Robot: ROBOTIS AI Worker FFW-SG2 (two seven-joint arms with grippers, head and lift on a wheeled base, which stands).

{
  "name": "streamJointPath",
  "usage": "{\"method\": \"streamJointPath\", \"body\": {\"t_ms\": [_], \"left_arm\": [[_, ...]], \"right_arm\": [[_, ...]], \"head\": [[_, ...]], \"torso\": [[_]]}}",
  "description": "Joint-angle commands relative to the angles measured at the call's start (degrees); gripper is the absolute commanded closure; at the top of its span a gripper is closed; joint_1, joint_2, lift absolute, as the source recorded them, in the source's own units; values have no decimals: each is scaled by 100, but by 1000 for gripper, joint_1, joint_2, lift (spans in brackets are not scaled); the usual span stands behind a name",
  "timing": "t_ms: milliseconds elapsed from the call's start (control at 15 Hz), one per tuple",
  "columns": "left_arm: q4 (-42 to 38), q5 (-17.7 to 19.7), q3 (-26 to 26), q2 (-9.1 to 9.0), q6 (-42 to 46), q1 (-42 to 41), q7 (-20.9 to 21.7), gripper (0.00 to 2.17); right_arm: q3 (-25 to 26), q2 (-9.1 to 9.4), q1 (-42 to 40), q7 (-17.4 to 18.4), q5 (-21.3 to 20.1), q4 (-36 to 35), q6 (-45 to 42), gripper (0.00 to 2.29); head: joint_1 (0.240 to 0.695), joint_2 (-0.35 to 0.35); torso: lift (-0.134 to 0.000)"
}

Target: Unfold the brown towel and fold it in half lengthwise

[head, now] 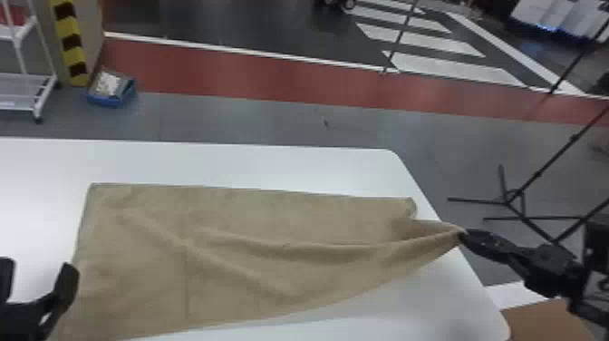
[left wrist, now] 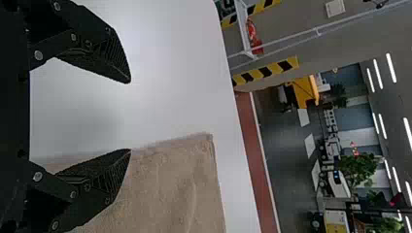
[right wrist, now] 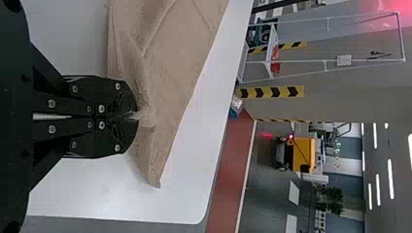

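Your right gripper (head: 462, 233) is clamped on the brown towel (head: 272, 245), pinching it at its right end. In the right wrist view, you can see both fingers of the right gripper (right wrist: 137, 116) closed together with gathered cloth at the tips; a loose corner protrudes just beside them.

Your left gripper (head: 37, 265) has its fingers spread wide, with nothing between them. In the left wrist view, one finger of the left gripper (left wrist: 129, 116) overlaps the towel and the other is over bare table; you cannot tell whether the first touches the cloth.

The towel is spread on the white table (head: 226, 163) between your two grippers. From the right gripper, ridges run leftward through the cloth, and the near edge slants back toward the left gripper's side. The far right corner is on the table, beyond and to the left of the right gripper's tips.

Well beyond the left gripper, a blue box (head: 113, 100) sits on the floor beside a white cart (head: 22, 81).
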State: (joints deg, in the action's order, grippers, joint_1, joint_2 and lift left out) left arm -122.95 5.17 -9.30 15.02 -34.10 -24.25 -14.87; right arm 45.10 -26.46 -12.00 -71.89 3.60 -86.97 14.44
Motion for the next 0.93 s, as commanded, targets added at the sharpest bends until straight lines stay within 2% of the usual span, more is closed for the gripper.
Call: {"method": "streamJointPath", "body": {"t_ms": [0, 133, 267, 333, 467, 600, 867], "left_arm": [[-238, 169, 16, 27, 74, -151, 204, 448], [-493, 169, 130, 36, -190, -309, 424, 454], [-686, 195, 315, 36, -876, -379, 670, 502], [-827, 283, 456, 36, -1385, -388, 863, 603], [-1100, 388, 728, 27, -2001, -467, 1215, 603], [-1293, 380, 833, 36, -2510, -493, 1320, 603], [-1319, 617, 877, 9, -2563, -511, 1549, 599]], "right_arm": [[7, 0, -39, 0, 9, -4, -7, 1153], [16, 0, -92, 0, 9, -4, -24, 1153], [183, 35, -241, 18, 106, 5, -200, 1153], [324, 62, -355, 26, 150, 23, -305, 1153], [482, 79, -513, 35, 211, 66, -446, 1153], [596, 141, -619, 35, 229, 75, -499, 1153], [596, 229, -654, 44, 246, 75, -551, 1153]], "head": [[695, -350], [695, -350], [695, -350], [695, -350], [695, -350], [695, -350], [695, -350]], "torso": [[-107], [-107], [-107], [-107], [-107], [-107], [-107]]}}
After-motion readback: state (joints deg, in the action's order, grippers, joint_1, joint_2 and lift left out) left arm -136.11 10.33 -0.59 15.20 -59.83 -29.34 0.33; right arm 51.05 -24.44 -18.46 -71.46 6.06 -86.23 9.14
